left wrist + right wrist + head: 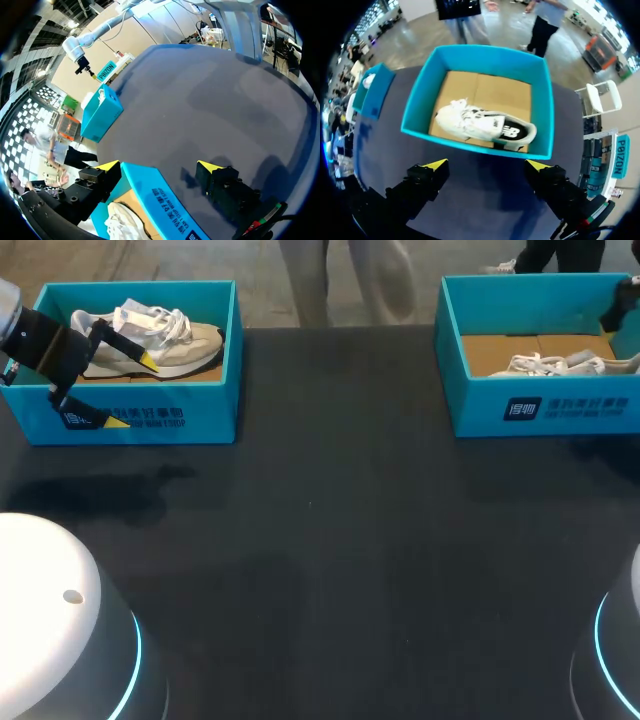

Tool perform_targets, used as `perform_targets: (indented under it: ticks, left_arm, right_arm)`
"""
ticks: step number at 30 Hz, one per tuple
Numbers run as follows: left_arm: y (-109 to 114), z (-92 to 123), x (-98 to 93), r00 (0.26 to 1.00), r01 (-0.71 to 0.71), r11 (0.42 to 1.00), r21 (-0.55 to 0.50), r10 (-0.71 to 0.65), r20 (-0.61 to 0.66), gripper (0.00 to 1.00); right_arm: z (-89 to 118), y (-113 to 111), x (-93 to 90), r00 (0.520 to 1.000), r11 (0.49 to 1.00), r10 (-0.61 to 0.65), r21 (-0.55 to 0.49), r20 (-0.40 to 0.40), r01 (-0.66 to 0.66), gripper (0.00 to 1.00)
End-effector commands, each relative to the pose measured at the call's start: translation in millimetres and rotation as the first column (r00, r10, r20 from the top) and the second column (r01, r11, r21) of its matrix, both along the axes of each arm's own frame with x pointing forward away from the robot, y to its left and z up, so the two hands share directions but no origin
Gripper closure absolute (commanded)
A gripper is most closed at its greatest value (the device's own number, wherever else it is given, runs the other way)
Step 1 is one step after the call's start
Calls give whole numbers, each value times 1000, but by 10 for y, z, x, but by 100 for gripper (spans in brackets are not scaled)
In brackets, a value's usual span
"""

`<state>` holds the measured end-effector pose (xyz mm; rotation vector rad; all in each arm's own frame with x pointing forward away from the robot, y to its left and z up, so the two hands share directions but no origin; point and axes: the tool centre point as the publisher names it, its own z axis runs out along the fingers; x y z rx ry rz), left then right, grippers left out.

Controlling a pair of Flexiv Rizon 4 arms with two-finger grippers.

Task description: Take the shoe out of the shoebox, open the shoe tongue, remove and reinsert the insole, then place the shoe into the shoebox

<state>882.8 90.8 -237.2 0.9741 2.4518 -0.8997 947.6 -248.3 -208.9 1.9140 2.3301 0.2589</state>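
A beige and white shoe (160,340) lies in the left teal shoebox (180,405) at the table's back left. My left gripper (131,390) is open and hovers above that box's front wall (155,192), with neither finger inside the box. A white shoe with a dark side mark (485,127) lies in the right teal shoebox (420,97), also seen in the head view (545,405). My right gripper (486,165) hangs open above the table just in front of that box, with nothing between its fingers.
The dark table (330,560) stretches between the two boxes. My arms' white bases (60,640) stand at the front corners. My right arm (620,305) shows at the back right edge, above its box.
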Motion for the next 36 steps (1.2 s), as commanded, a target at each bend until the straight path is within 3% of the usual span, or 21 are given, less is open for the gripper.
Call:
perform_targets:
  ticks: [1, 7, 14, 22, 27, 31, 36]
  left_arm:
    - [3, -1, -5, 1000, 0, 1000, 1, 0, 1, 0]
    - [3, -1, -5, 1000, 0, 1000, 1, 0, 1, 0]
    - [172, 95, 222, 1000, 2, 999, 50, -1, -27, 0]
    - [310, 180, 450, 999, 1, 993, 116, 4, -48, 0]
    - [513, 156, 662, 980, -95, 984, 151, 119, -162, 0]
    - [649, 180, 807, 976, -100, 976, 196, 134, -170, 0]
    - [719, 234, 938, 992, 90, 964, 250, -65, -108, 0]
  right_arm:
    - [-18, 47, -157, 999, 999, 41, 29, -28, -40, 0]
    - [19, 274, -403, 972, 973, 232, 16, -28, -232, 0]
    - [75, 478, -518, 933, 933, 360, -8, -6, -360, 0]
    - [46, 594, -547, 921, 921, 390, -11, -17, -390, 0]
    - [16, 601, -552, 925, 925, 380, -6, -32, -380, 0]
    - [16, 601, -552, 925, 925, 380, -6, -32, -380, 0]
    - [16, 601, -552, 925, 925, 380, -6, -32, -380, 0]
